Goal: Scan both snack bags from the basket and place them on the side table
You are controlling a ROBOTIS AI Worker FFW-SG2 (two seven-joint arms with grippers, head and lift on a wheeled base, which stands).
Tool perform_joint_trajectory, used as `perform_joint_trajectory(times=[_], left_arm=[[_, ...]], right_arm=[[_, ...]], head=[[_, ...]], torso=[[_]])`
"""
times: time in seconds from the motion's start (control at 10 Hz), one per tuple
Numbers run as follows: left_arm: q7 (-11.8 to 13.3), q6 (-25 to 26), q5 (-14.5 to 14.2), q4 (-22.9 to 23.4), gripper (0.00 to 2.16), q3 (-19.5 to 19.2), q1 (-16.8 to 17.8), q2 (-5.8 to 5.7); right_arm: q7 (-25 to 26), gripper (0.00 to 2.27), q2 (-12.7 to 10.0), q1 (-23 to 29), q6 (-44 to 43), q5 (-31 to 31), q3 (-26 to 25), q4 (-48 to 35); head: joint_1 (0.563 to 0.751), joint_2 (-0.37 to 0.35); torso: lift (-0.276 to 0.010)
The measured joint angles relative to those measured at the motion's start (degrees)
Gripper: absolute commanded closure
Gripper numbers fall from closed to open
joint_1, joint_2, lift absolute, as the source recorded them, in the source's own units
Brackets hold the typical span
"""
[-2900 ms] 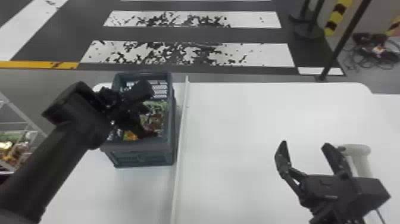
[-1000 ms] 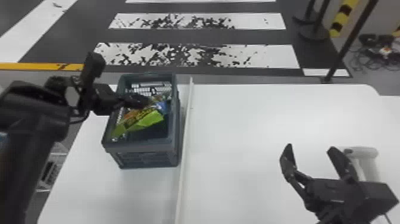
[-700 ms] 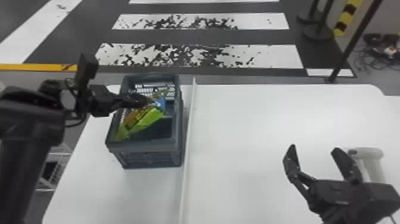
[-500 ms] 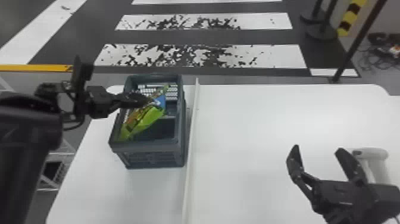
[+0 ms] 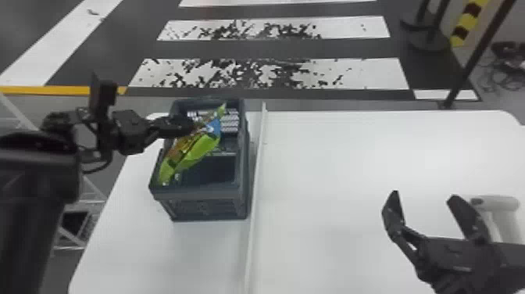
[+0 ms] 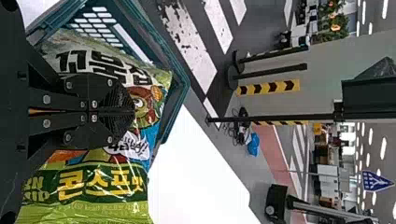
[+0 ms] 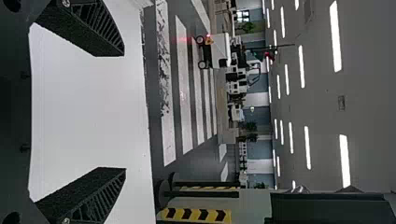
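In the head view my left gripper (image 5: pixel 187 126) is at the basket (image 5: pixel 199 193), over its left side, against a green snack bag (image 5: pixel 201 150) that stands slanted inside. In the left wrist view the left gripper (image 6: pixel 133 112) is shut on the bag (image 6: pixel 102 186), its fingertips together over the printed front. Whether a second bag lies beneath, I cannot tell. My right gripper (image 5: pixel 424 195) stays parked above the right part of the table, open and holding nothing; in the right wrist view the gripper (image 7: pixel 125 112) has its fingers wide apart.
A white handheld scanner (image 5: pixel 504 219) stands behind the right gripper at the table's right. A thin raised divider (image 5: pixel 256 195) runs along the white table (image 5: pixel 332 176) just right of the basket. Black posts stand beyond the far edge.
My left arm has lifted up at the basket, and the green bag has come into view, tilting more upright. The head view has shifted slightly; the right gripper stays open.
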State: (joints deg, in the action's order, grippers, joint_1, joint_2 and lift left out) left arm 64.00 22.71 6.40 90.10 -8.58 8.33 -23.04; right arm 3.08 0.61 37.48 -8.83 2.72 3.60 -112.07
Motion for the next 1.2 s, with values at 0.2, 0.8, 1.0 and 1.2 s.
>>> perform_joint_trajectory(times=[0.2, 0.8, 1.0, 1.2], left_arm=[[-0.1, 2.1, -0.4, 2.9, 2.13, -0.2, -0.1, 0.34], [0.2, 8.7, -4.6, 13.3, 2.13, -1.6, -2.0, 2.45], [0.2, 10.9, -5.0, 17.1, 2.13, -1.3, -2.2, 4.68], [0.0, 12.1, -5.0, 20.2, 2.13, -0.6, -2.3, 8.16]], right_arm=[[0.0, 0.04, 0.0, 0.2, 0.0, 0.0, 0.0, -0.1], [0.0, 0.04, 0.0, 0.2, 0.0, 0.0, 0.0, -0.3], [0.0, 0.04, 0.0, 0.2, 0.0, 0.0, 0.0, -0.3], [0.0, 0.04, -0.1, 0.2, 0.0, 0.0, -0.1, -0.3]], head=[[0.695, 0.095], [0.695, 0.054], [0.695, 0.030], [0.695, -0.011]], torso=[[-0.075], [-0.075], [-0.075], [-0.075]])
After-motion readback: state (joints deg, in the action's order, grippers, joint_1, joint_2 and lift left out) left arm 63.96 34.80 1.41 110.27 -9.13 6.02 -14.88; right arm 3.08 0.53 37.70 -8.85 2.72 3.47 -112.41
